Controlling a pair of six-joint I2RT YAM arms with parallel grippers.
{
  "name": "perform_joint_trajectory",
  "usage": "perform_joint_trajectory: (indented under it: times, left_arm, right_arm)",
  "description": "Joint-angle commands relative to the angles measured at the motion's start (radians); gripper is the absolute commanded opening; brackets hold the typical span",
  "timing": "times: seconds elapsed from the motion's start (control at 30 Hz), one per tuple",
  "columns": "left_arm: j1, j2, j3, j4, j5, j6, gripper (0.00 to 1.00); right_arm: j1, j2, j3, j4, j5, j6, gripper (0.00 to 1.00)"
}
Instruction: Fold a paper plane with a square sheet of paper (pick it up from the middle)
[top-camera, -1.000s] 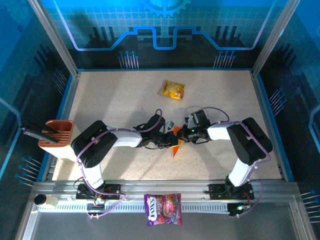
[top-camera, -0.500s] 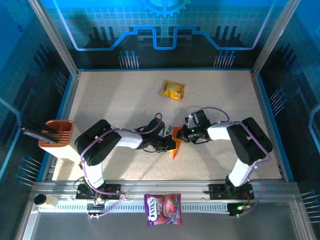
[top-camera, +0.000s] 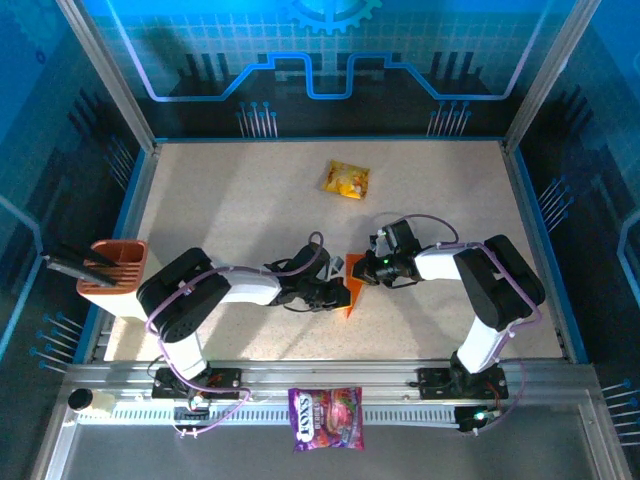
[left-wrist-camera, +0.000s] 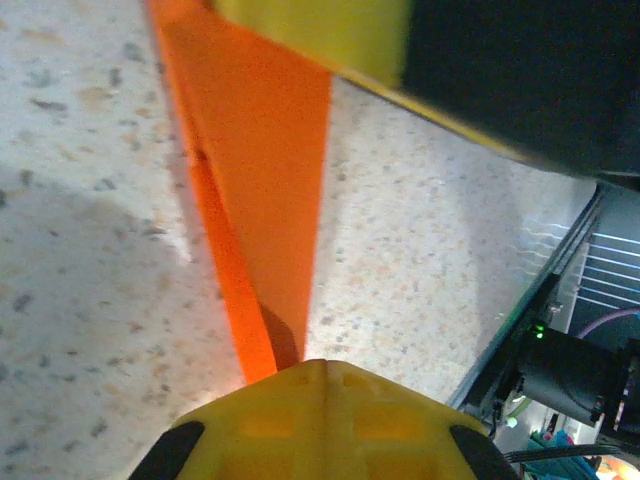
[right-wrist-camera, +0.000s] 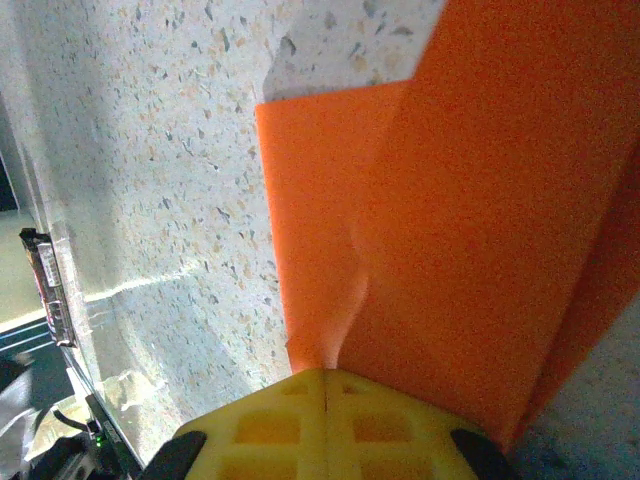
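Your right fingers (right-wrist-camera: 320, 425) hold the square sheet of paper (top-camera: 349, 300) mid-frame, your left fingers are shut and empty at it; its long axis runs down-frame, left fingers nearer the tip.

Left white-and-black arm (top-camera: 235, 288), right white-and-black arm (top-camera: 440, 262): forearms low, converging. Left yellow-tipped gripper (top-camera: 338, 291), right yellow-tipped gripper (top-camera: 368, 268): 2 fingers each, left shut and empty, right holding bright-orange folded paper sheet (top-camera: 351, 298).

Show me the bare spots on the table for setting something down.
Free: the table far-left, between the brown holder and snack packet; also far-right of that packet. Crowded: centre, left hand and right hand shut at the orange paper.
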Motion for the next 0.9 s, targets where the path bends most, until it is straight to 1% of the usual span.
perform_joint_trajectory:
  times: [0.0,0.1,0.2,0.3,0.43,0.63,0.87]
  left_arm:
    - [-0.004,-0.043,0.02,-0.029,-0.03,0.019,0.06]
    - [-0.009,-0.021,0.066,-0.029,-0.027,0.024,0.06]
    - [-0.009,0.035,0.11,-0.03,-0.02,0.019,0.06]
    - [-0.011,0.086,0.128,-0.035,-0.044,0.012,0.05]
    - [-0.014,0.121,0.106,-0.021,-0.05,-0.007,0.05]
    - [-0.045,0.12,0.031,-0.011,-0.042,-0.03,0.05]
    - [-0.089,0.075,-0.046,-0.022,-0.049,-0.041,0.06]
  right_arm:
    - [-0.002,0.041,-0.041,-0.136,0.079,-0.015,0.07]
    - [-0.002,0.043,-0.042,-0.134,0.08,-0.015,0.07]
    - [-0.001,0.046,-0.044,-0.128,0.075,-0.011,0.07]
    - [-0.002,0.047,-0.042,-0.125,0.073,-0.011,0.07]
    - [-0.004,0.051,-0.043,-0.129,0.073,-0.015,0.07]
    - [-0.005,0.057,-0.049,-0.127,0.075,-0.018,0.07]
    - [-0.01,0.06,-0.04,-0.14,0.077,-0.028,0.07]
